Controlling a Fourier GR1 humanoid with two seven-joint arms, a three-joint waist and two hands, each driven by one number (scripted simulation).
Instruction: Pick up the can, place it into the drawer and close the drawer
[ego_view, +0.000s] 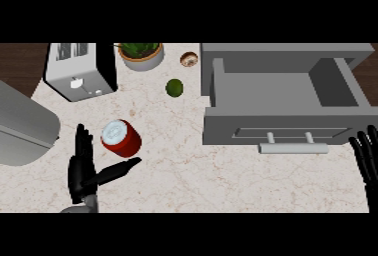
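A red can (122, 138) with a silvery top stands on the marble counter (192, 175), left of centre. My left hand (85, 172) is just below and left of it, open, fingers straight up along the can's left side and thumb spread toward the can's base, not closed on it. The grey drawer (284, 92) at the right is pulled open and holds nothing; its front panel carries a pale bar handle (293, 148). My right hand (365, 157) rests open at the right edge, fingers up, beside the drawer front.
A white toaster (79, 70) stands at the back left, a potted plant (141, 54) behind the can, a green lime (174, 87) and a small brown round item (189, 60) near the drawer's left wall. A large grey appliance (22, 127) fills the left edge.
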